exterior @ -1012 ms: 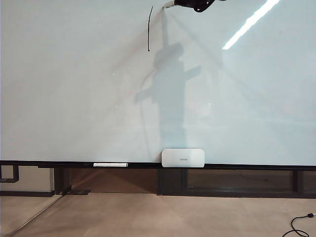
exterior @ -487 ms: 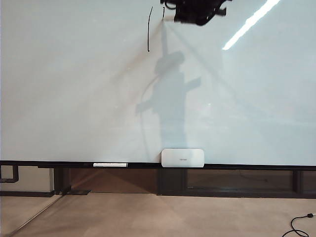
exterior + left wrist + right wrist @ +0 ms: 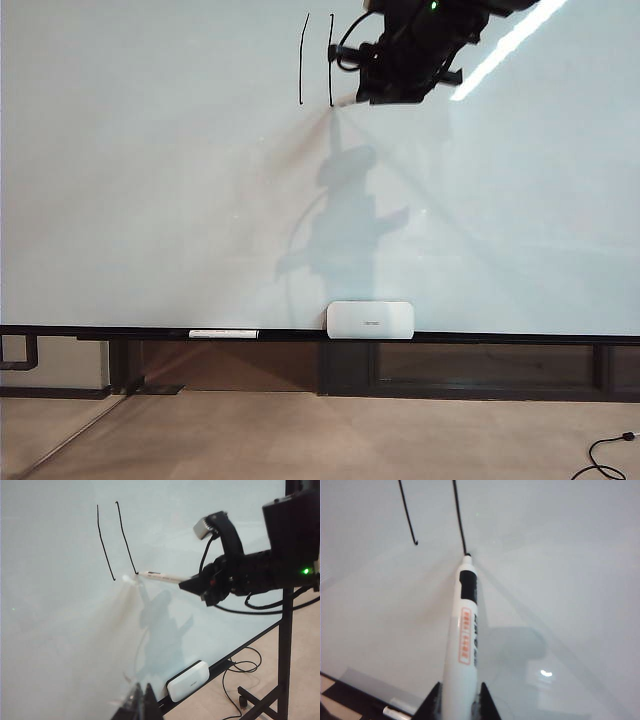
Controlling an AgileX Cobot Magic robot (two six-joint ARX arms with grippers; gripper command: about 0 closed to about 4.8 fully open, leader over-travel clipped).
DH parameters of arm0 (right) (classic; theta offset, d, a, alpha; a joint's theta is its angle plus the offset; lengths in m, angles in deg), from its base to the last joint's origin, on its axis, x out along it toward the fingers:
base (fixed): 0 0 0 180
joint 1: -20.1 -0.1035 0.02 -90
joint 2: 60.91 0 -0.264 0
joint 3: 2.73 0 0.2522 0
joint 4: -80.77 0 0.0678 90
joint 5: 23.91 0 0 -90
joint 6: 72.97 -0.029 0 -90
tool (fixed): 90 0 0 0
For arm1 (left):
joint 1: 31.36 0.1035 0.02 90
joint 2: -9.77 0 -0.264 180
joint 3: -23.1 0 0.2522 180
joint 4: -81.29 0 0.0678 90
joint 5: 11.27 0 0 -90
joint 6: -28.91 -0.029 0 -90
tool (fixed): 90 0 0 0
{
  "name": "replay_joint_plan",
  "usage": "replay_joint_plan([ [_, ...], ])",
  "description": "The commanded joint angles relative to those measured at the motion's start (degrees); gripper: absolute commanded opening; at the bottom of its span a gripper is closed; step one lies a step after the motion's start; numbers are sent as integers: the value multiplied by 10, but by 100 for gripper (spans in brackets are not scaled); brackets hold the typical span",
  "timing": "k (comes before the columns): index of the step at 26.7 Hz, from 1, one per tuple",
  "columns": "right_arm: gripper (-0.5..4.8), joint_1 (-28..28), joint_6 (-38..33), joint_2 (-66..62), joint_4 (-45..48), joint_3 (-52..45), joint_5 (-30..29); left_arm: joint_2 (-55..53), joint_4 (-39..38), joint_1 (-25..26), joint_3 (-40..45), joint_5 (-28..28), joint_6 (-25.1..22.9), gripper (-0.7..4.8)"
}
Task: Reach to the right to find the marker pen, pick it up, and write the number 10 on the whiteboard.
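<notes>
From the right wrist camera, nearest to me, I see the right gripper (image 3: 456,700) with its two dark fingers (image 3: 431,705) clamped on the barrel of the marker pen (image 3: 462,640). The pen is white with an orange label and a black collar near the tip, and it runs straight away from the gripper to the whiteboard (image 3: 560,555). Its tip touches the board at the lower end of a thin black stroke (image 3: 458,517). Beside that stroke is another black line (image 3: 407,515) ending in a small hook; the two do not touch.

From the left wrist camera I see the right arm from the side: the gripper (image 3: 192,584) holds the pen (image 3: 160,576) nearly level, tip against the board at the foot of the stroke (image 3: 126,537). Only a dark sliver of the left gripper (image 3: 142,705) shows at the edge of that view, and I cannot tell whether its fingers are apart or together.

Farther off, in the exterior view, the right gripper (image 3: 362,92) sits high on the board (image 3: 150,200), right of centre, its shadow falling below it. The two black strokes (image 3: 302,60) and (image 3: 331,60) stand side by side near the top. On the dark rail (image 3: 500,337) along the board's lower edge rest a white box (image 3: 370,320) and, to its left, a long white marker (image 3: 223,333).
</notes>
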Motion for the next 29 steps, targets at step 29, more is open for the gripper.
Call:
replay_joint_plan([
  [29,-2,-9,26,0,44,112,18,-1,15,1,-3,65,2,-6],
])
